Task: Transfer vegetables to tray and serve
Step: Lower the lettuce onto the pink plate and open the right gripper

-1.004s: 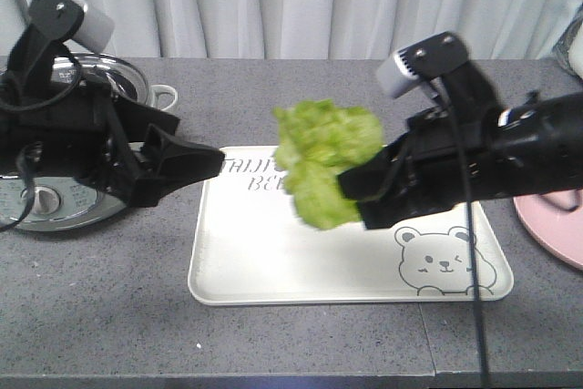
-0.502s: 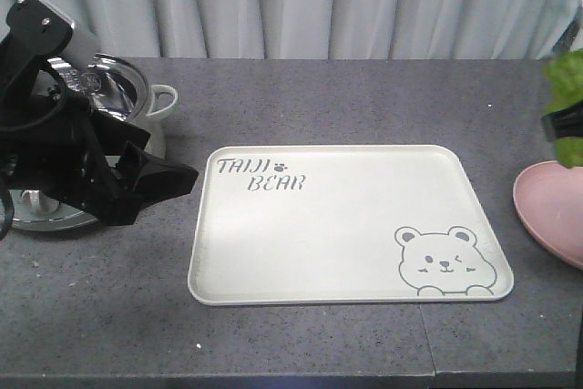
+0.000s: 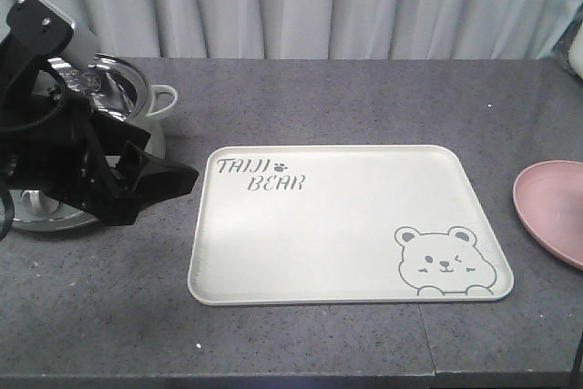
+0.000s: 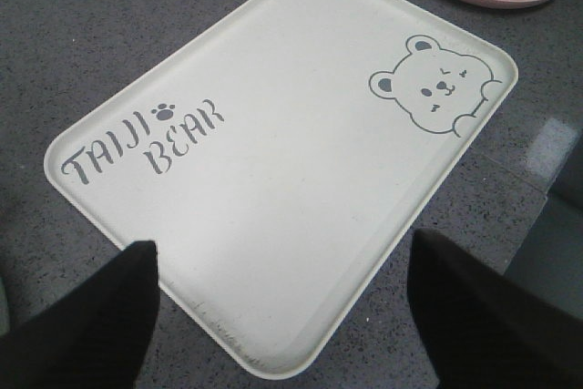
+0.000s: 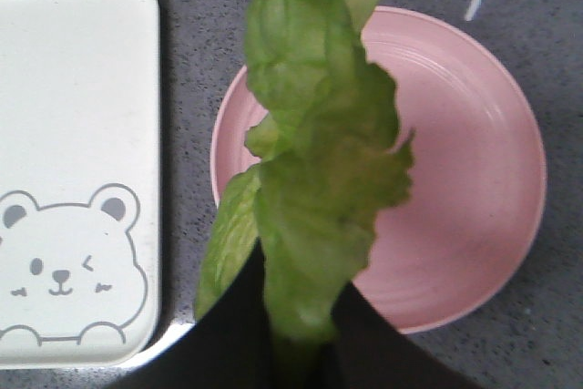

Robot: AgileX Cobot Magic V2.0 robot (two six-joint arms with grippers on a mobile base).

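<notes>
Right hand (image 5: 301, 316) has gone from the front view since half a second ago, vegetables (image 5: 319, 152) with it. Counter (image 3: 364, 97) carries tray (image 3: 346, 225), pink plate (image 5: 474, 179) just beside it. Vegetables sit over the plate, clamped in the right hand: bright green, crinkled leaves. Left hand (image 4: 282, 243) spread wide over the tray's edge.

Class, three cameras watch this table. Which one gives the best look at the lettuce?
The right wrist view: the lettuce fills the middle, pinched in the right gripper over the pink plate. The front view and the left wrist view show none of it; the tray they show holds no leaves.
</notes>
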